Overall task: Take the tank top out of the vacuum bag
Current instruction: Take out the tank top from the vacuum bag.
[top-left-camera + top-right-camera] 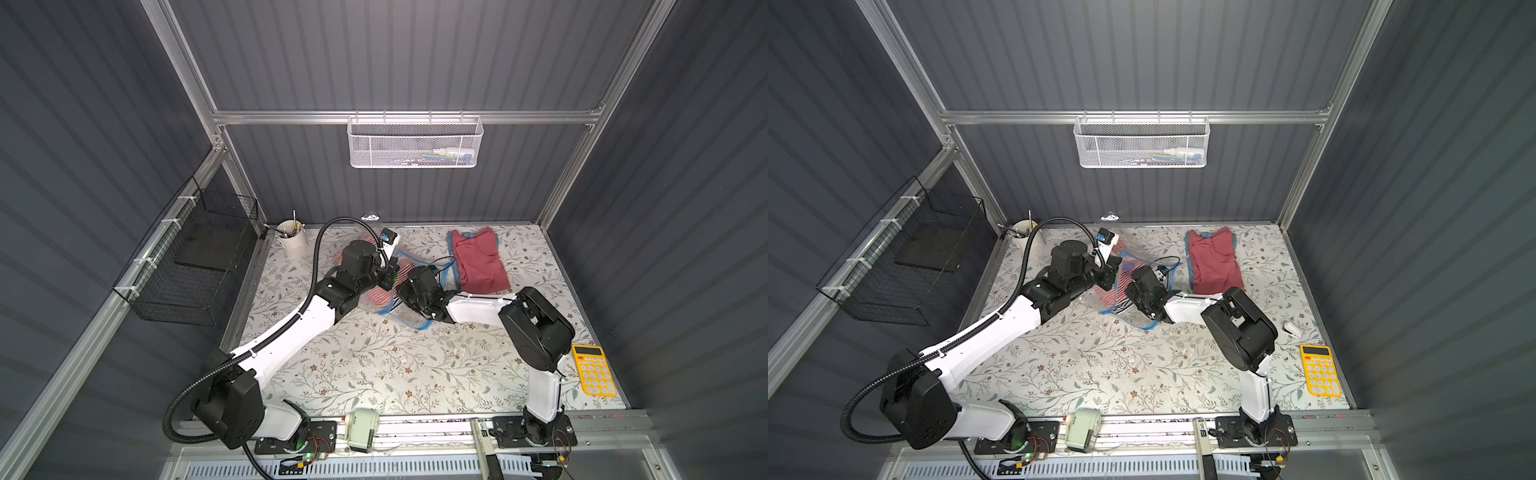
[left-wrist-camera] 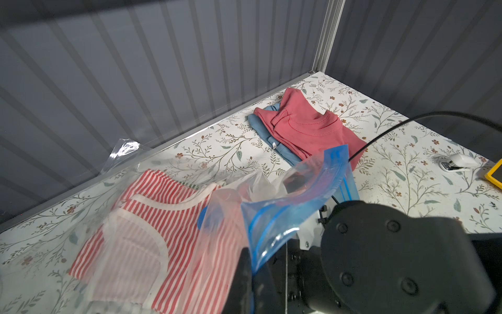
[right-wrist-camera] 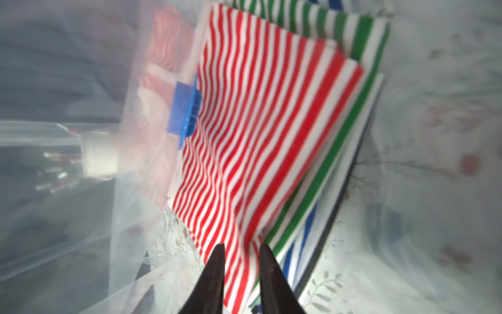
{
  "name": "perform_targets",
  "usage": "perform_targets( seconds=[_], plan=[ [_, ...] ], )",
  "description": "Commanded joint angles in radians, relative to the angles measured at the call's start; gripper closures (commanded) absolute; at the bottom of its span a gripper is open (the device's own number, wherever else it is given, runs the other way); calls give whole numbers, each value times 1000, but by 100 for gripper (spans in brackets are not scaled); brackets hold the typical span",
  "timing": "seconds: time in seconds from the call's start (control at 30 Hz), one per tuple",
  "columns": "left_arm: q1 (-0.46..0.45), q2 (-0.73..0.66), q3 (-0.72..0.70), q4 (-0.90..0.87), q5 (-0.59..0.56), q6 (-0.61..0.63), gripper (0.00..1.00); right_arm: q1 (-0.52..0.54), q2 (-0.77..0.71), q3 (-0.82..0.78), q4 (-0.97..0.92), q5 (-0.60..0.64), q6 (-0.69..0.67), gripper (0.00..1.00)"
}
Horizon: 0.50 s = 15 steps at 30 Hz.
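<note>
- As seen from above in a top view, large clear crinkly plastic vacuum bag point(image 1: 409, 319) with blue zip strip lying mid-table between both arms.
- Left wrist: left gripper point(image 2: 251, 271) pinched shut on the bag's zip edge; red-and-white striped fabric tank top point(image 2: 152, 217) inside.
- Right wrist: right gripper point(image 3: 241, 250) inside the bag, jaws slightly spread at the tank top's lower edge, not clamped; removal judged barely begun, pull-out left.

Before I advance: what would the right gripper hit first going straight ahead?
Likely the red-striped tank top inside the vacuum bag, just beyond the parted jaws of the right gripper; depth is unclear.
</note>
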Motion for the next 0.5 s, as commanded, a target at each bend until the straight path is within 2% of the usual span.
perform_targets(
  seconds=[0.0,0.47],
  plan=[
    [-4,2,17,15,12,-4,100,4,-5,-20,-3,-5,12,73],
    [-4,-1,16,17,13,-5,100,13,36,-21,88,-5,15,67]
  ],
)
